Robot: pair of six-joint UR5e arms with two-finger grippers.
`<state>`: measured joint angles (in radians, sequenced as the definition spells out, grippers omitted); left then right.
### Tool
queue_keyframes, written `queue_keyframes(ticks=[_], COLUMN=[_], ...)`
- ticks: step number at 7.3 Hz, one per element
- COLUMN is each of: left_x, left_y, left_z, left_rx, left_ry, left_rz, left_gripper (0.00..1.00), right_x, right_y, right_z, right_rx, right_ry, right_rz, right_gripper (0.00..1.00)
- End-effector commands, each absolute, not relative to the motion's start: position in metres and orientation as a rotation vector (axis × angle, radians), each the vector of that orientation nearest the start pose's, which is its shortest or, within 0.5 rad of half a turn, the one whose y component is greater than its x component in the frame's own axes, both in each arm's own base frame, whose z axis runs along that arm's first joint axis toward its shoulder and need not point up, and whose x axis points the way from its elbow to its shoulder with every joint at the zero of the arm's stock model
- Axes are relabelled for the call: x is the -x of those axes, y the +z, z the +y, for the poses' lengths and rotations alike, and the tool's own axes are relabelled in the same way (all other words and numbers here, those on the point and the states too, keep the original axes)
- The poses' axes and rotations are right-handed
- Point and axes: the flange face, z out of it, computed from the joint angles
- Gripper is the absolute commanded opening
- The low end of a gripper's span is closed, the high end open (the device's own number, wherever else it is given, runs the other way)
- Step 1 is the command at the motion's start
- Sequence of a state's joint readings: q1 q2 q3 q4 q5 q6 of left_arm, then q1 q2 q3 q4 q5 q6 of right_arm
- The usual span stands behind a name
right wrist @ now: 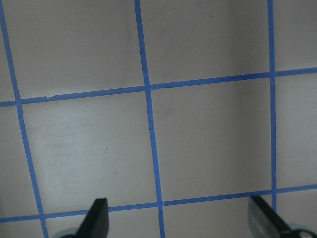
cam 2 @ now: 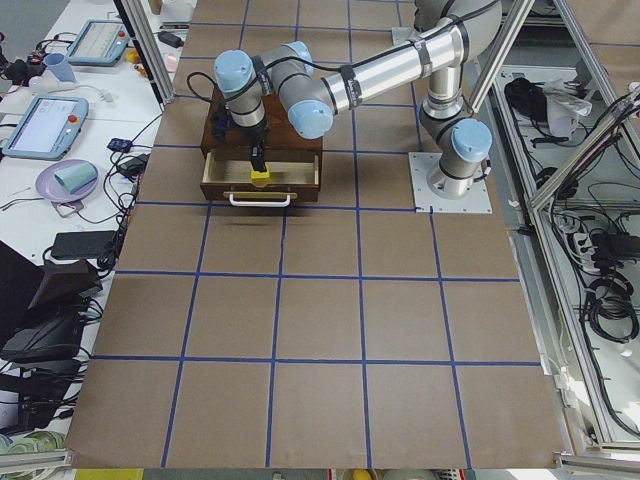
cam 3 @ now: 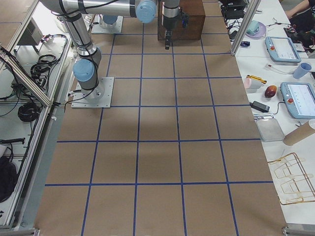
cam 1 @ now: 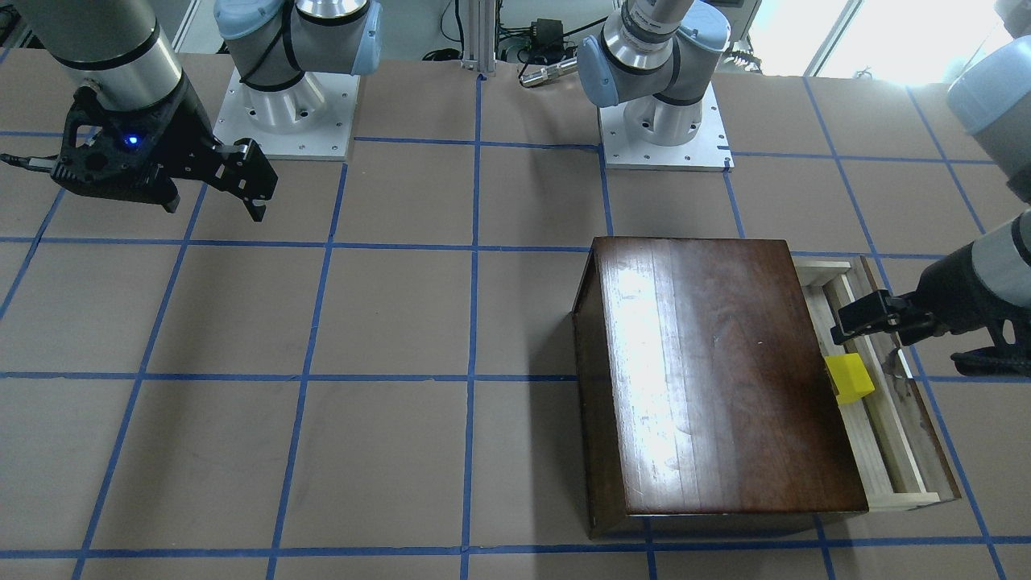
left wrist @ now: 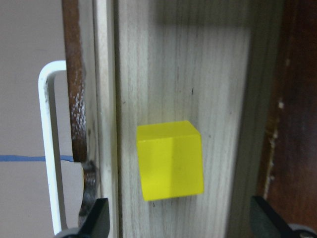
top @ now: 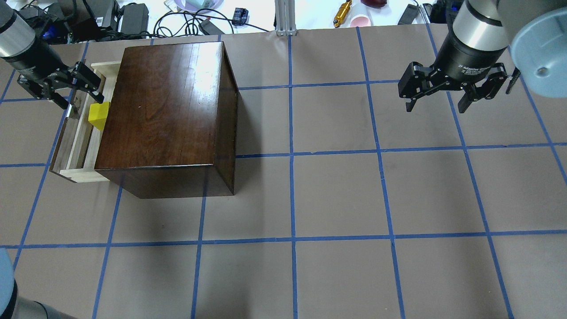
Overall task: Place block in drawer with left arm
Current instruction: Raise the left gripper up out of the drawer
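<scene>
On the drawer (left wrist: 173,59) floor the block (left wrist: 170,159) lies free, our left gripper (top: 79,93) spread above it. We judge only withdrawal remains

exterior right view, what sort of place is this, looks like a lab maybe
Most likely a robotics lab: a left arm and a right arm bolted to a tape-gridded table, with a teach pendant lying beside it.

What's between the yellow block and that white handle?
In the left wrist view: bare drawer floor, its pale wall, then the dark front panel.
</scene>
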<state>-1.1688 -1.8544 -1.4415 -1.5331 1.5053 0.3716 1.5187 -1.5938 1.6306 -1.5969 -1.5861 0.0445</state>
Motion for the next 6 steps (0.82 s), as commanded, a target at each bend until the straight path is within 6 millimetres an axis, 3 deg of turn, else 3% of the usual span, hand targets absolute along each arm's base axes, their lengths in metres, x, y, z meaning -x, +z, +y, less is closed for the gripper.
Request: queue_keyframes(ticks=[1, 4, 6], left_x=[-0.077, -0.054, -0.046], left_y=[0.441, 0.506, 0.533], left_z=[-0.579, -0.526, -0.500], left_rx=[0.019, 0.051, 0.048], left_ry=[0.142, 0.095, 0.044], left_rz=[3.240, 3.224, 3.191], left_gripper=[1.00, 1.00, 1.00], right_x=[-0.107, -0.107, -0.107], right_y=[0.472, 0.472, 0.472], right_z=[-0.487, -0.487, -0.487], right_rx=[-0.152, -0.152, -0.152], right_ry=[0.019, 0.017, 0.017], right_rz=[3.153, 3.153, 3.153], right_gripper=[1.00, 1.00, 1.00])
